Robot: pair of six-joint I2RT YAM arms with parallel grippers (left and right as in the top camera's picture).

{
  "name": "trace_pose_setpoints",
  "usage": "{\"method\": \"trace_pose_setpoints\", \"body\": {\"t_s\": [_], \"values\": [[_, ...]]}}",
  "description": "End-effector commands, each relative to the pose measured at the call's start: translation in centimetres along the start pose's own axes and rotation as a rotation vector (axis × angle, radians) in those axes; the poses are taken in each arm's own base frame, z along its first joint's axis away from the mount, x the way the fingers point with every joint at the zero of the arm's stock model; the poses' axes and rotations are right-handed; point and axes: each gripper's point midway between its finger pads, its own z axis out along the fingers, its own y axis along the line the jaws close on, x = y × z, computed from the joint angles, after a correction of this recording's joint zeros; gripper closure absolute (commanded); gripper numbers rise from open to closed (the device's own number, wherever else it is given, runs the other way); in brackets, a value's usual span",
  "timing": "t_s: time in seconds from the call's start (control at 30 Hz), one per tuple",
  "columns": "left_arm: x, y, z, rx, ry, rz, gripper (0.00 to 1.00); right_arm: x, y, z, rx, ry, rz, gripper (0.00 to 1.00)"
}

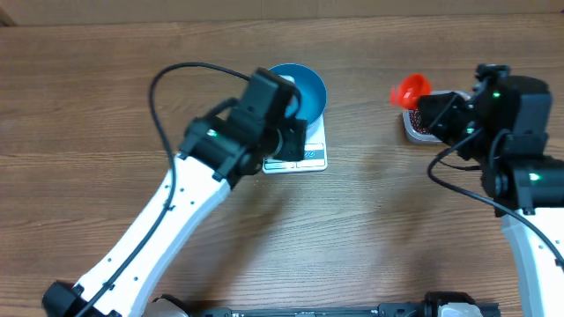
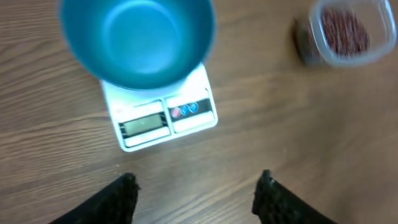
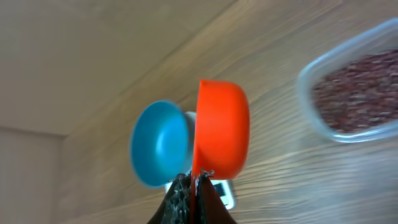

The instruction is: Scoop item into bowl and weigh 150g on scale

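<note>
Overhead: blue bowl (image 1: 307, 88) on scale (image 1: 313, 155) for weighing, upper centre; beans (image 2: 345, 30) in clear tub (image 2: 348, 61), upper right.
Left jaws apart, empty, above scale; right jaws clamped on orange scoop (image 1: 411, 88) handle, probably for scooping.

bowl (image 2: 137, 37) smooth glossy | tub (image 2: 348, 62) clear plastic | scoop (image 3: 221, 127) plastic | table (image 2: 280, 124) wood
</note>
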Motion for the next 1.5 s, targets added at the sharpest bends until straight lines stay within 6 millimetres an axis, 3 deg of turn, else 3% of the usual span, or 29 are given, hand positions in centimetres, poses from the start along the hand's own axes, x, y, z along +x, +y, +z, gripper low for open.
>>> {"method": "trace_pose_setpoints", "body": {"t_s": [0.0, 0.07, 0.1, 0.13, 0.37, 0.5, 0.73, 0.93, 1.0, 1.1, 1.23, 1.33, 1.47], "values": [[2.5, -1.8, 3.5, -0.005, 0.107, 0.108, 0.45, -1.2, -1.0, -0.8, 0.038, -0.037, -0.108, 0.96], [3.6, -2.3, 5.3, -0.017, 0.157, 0.131, 0.62, -1.0, -1.5, -0.9, 0.05, -0.025, -0.11, 0.96], [4.1, -2.4, 6.1, -0.023, 0.178, 0.136, 0.82, -0.8, -1.7, -0.9, 0.058, -0.014, -0.106, 0.96], [4.6, -2.5, 7.0, -0.029, 0.201, 0.135, 0.96, -0.5, -1.9, -0.9, 0.064, -0.003, -0.108, 0.96], [6.2, -2.4, 13.4, -0.082, 0.268, 0.059, 0.96, -0.1, -2.2, -0.7, 0.078, 0.019, -0.108, 0.96], [6.7, -0.3, 14.9, -0.214, 0.261, 0.012, 0.96, 0.0, -2.3, -0.7, 0.079, 0.021, -0.107, 0.96], [5.8, 1.4, 14.8, -0.333, 0.186, -0.034, 0.96, 0.0, -3.3, -0.8, 0.132, 0.015, -0.105, 0.96], [5.4, 0.6, 15.4, -0.291, 0.176, -0.051, 0.96, 0.1, -3.4, -0.9, 0.138, 0.019, -0.103, 0.96], [5.6, 0.5, 15.4, -0.292, 0.171, -0.142, 0.95, 0.1, -3.4, -0.9, 0.137, 0.02, -0.102, 0.96], [5.6, 1.8, 15.0, -0.386, 0.119, -0.256, 0.96, 0.2, -3.4, -0.9, 0.139, 0.022, -0.102, 0.96], [6.0, 2.7, 13.7, -0.508, 0.061, -0.232, 0.95, 0.2, -3.4, -0.9, 0.14, 0.022, -0.102, 0.96], [6.1, 1.6, 12.2, -0.582, -0.04, -0.165, 0.95, 0.2, -3.5, -0.9, 0.14, 0.022, -0.102, 0.96], [6.2, -2.5, 11.4, -0.54, -0.162, -0.034, 0.95, 0.3, -3.5, -0.9, 0.143, 0.027, -0.1, 0.96]]}}
